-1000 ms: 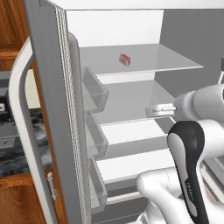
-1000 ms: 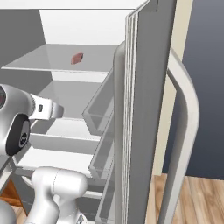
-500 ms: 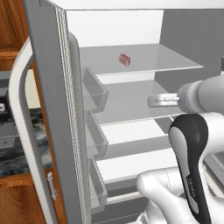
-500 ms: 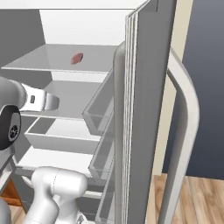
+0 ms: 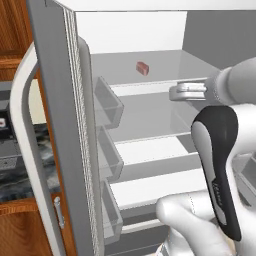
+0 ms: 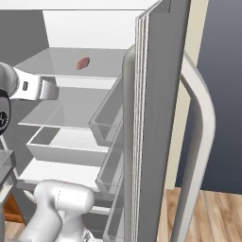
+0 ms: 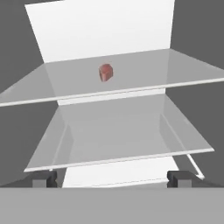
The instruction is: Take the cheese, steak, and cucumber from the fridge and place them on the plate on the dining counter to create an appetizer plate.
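Note:
The fridge (image 5: 55, 125) stands open, its white interior crossed by grey shelves. The steak (image 5: 142, 68), a small pinkish-red slab, lies alone on the upper shelf (image 7: 131, 83), toward the front. From the right it appears as the steak (image 6: 83, 63), and the hand camera has the steak (image 7: 105, 72) above centre. My gripper (image 5: 175, 92) is open and holds nothing. It hovers in front of that shelf's front edge, pointing inward, a little below the steak. The gripper (image 6: 53, 90) is well short of it. The cheese, cucumber, plate and dining counter are out of view.
Clear door bins (image 5: 107, 100) line the left door, and more bins (image 6: 111, 123) line the right door (image 6: 160, 94). A drawer (image 6: 61, 146) sits below the middle shelf. Wooden cabinets and a dark marbled worktop (image 5: 20, 170) lie left of the fridge.
The gripper has risen from the level of the middle shelf to just under the upper shelf's front edge, still open. The steak has not moved.

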